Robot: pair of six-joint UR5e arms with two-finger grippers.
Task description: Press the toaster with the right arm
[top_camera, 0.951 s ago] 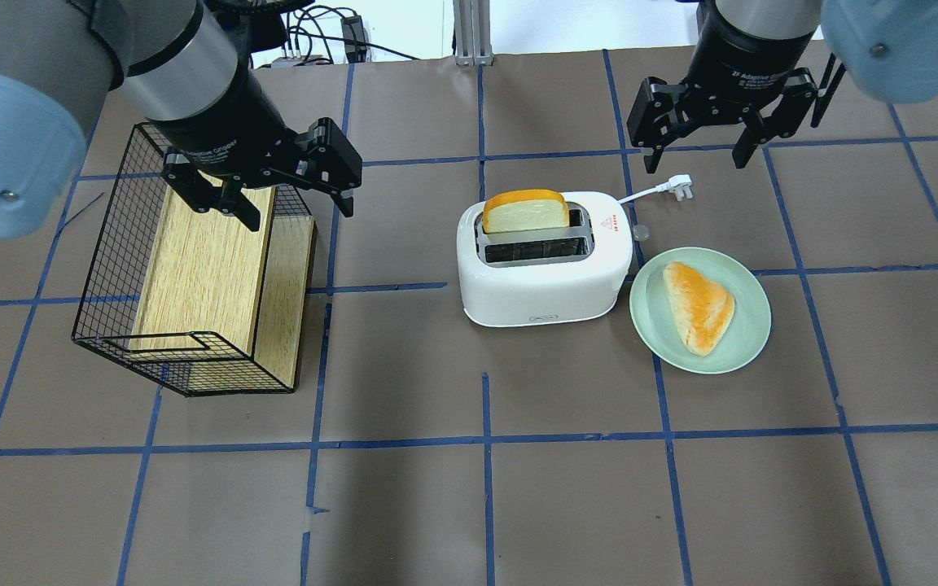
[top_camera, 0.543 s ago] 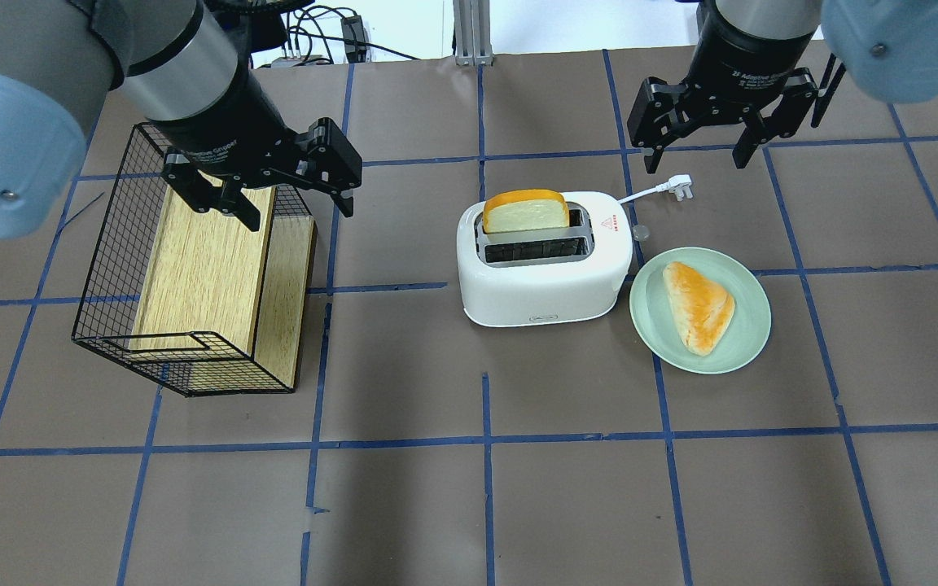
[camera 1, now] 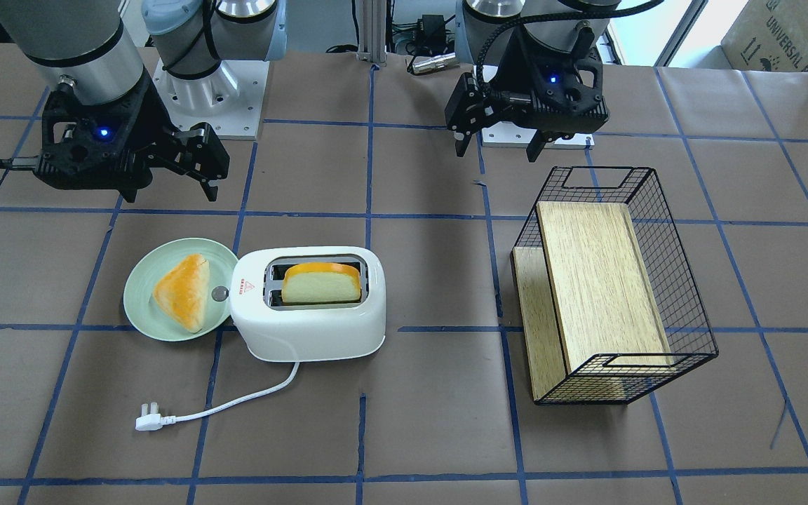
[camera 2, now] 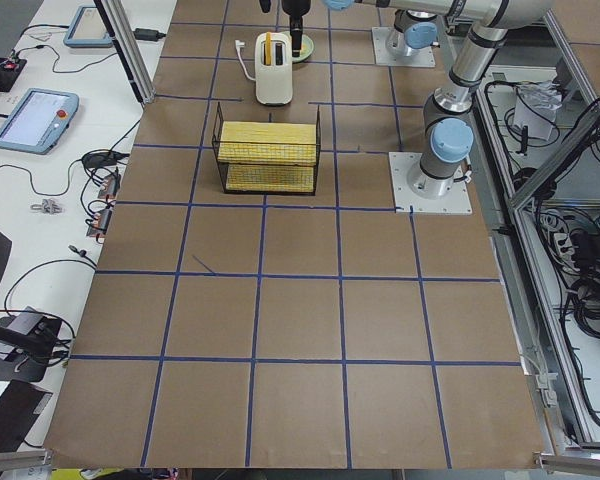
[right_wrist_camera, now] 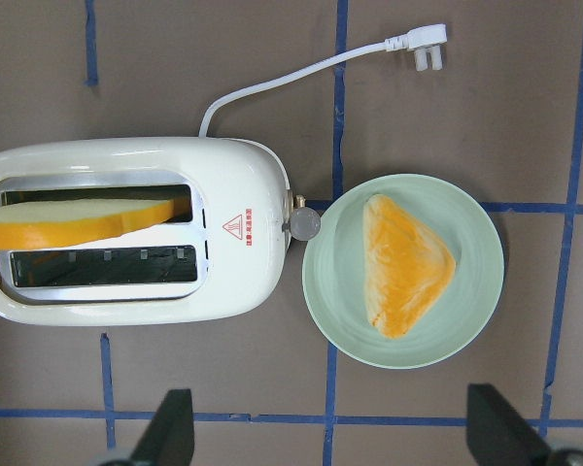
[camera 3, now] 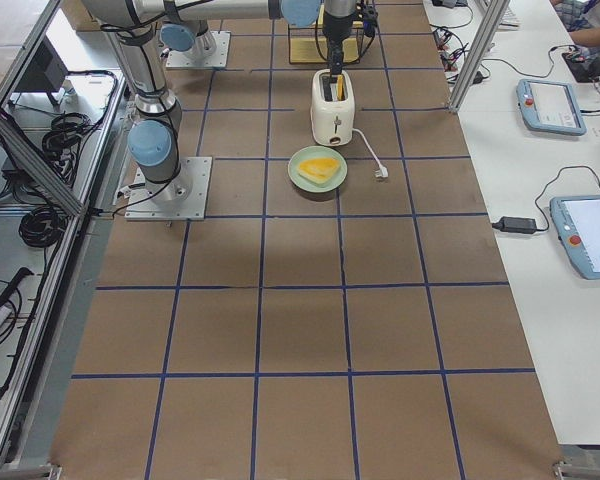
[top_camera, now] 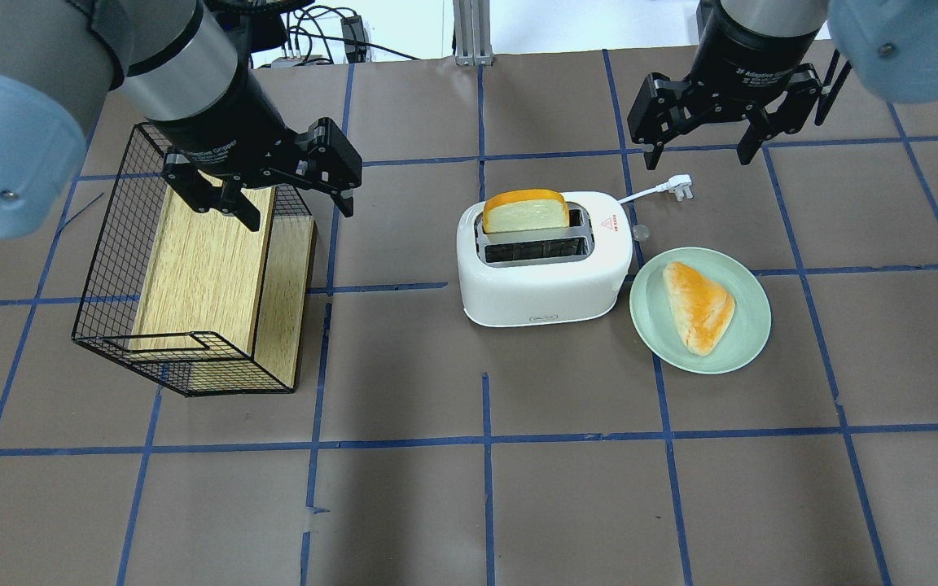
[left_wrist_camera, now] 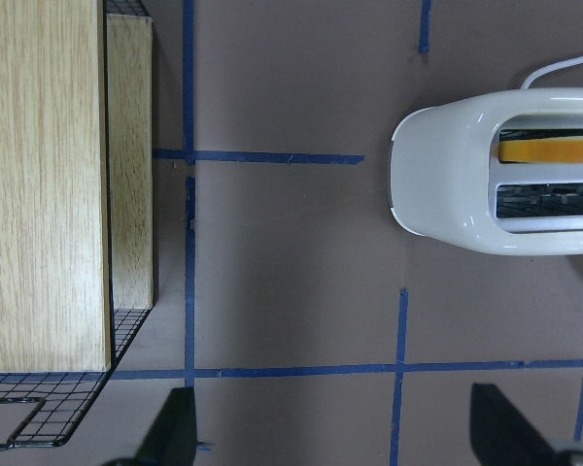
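The white two-slot toaster (top_camera: 546,264) stands mid-table with a slice of bread (top_camera: 526,212) in its far slot. Its grey knob (top_camera: 641,233) faces the plate, and its cord ends in a plug (top_camera: 683,186). It also shows in the front view (camera 1: 306,315) and the right wrist view (right_wrist_camera: 243,272). My right gripper (top_camera: 701,148) hangs open and empty above the table, beyond the toaster's knob end and apart from it; it also shows in the front view (camera 1: 169,191). My left gripper (top_camera: 300,213) is open and empty over the wire basket's far end.
A pale green plate (top_camera: 750,338) with a triangular pastry (top_camera: 699,305) sits right beside the toaster's knob end. A black wire basket (top_camera: 111,268) holding a wooden board (top_camera: 200,268) lies on the left. Brown paper with blue tape lines covers the table.
My right gripper has edged very slightly away from the camera. The left arm, toaster and plate have not moved.
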